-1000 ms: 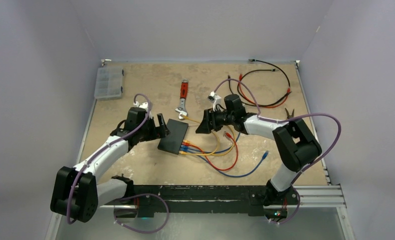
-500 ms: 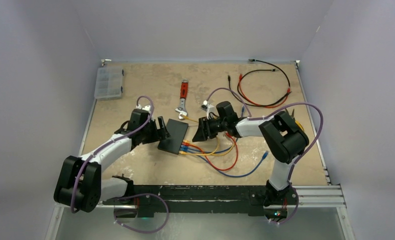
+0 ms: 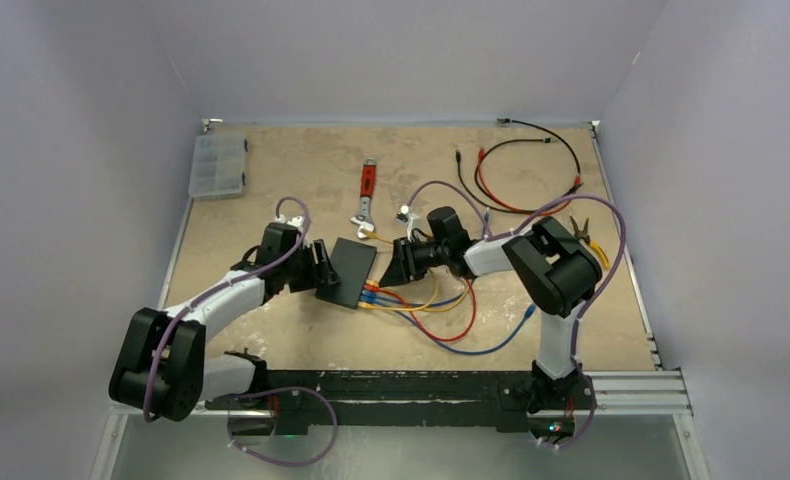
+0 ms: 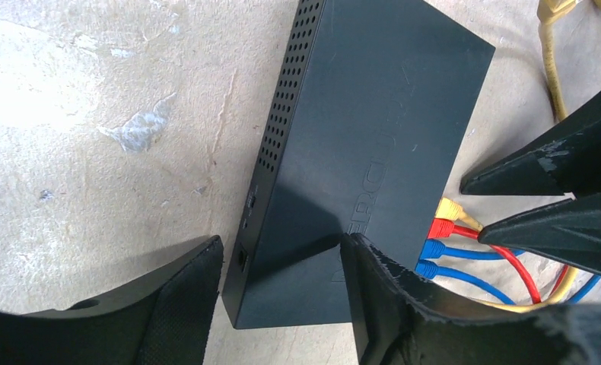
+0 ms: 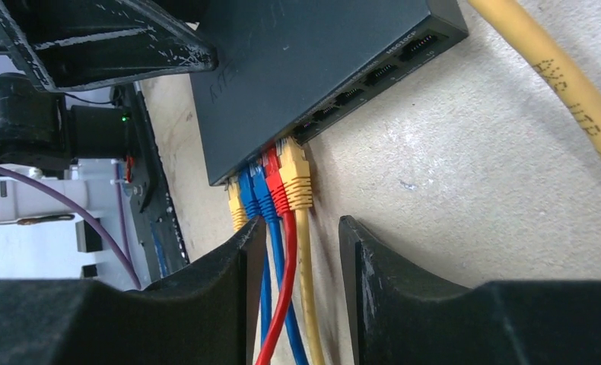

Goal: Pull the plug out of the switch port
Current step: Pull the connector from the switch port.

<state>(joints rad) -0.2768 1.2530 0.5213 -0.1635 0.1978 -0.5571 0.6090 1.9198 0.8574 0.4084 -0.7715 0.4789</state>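
Note:
The black switch (image 3: 349, 270) lies flat mid-table. Yellow (image 5: 296, 175), red (image 5: 273, 175) and blue (image 5: 252, 186) plugs sit in ports on its long right edge, beside several free ports. My left gripper (image 4: 282, 243) straddles the switch's (image 4: 373, 114) near left corner. One of its fingers (image 4: 183, 296) is beside the vented side with a thin gap, and the other lies over the top. My right gripper (image 5: 301, 228) is open just behind the plugs, with the yellow, red and two blue cables running loose between its fingers. In the overhead view the left gripper (image 3: 323, 262) and right gripper (image 3: 396, 268) flank the switch.
A red-handled wrench (image 3: 367, 200) lies just behind the switch. A clear compartment box (image 3: 218, 165) sits at the back left, and black and red leads (image 3: 526, 175) coil at the back right. Pliers (image 3: 583, 232) lie to the right. Loose cables loop in front, ending in a blue plug (image 3: 528, 312).
My right gripper has moved left, down to the cables at the switch's ports, and narrowed. The left gripper has closed in around the switch's corner.

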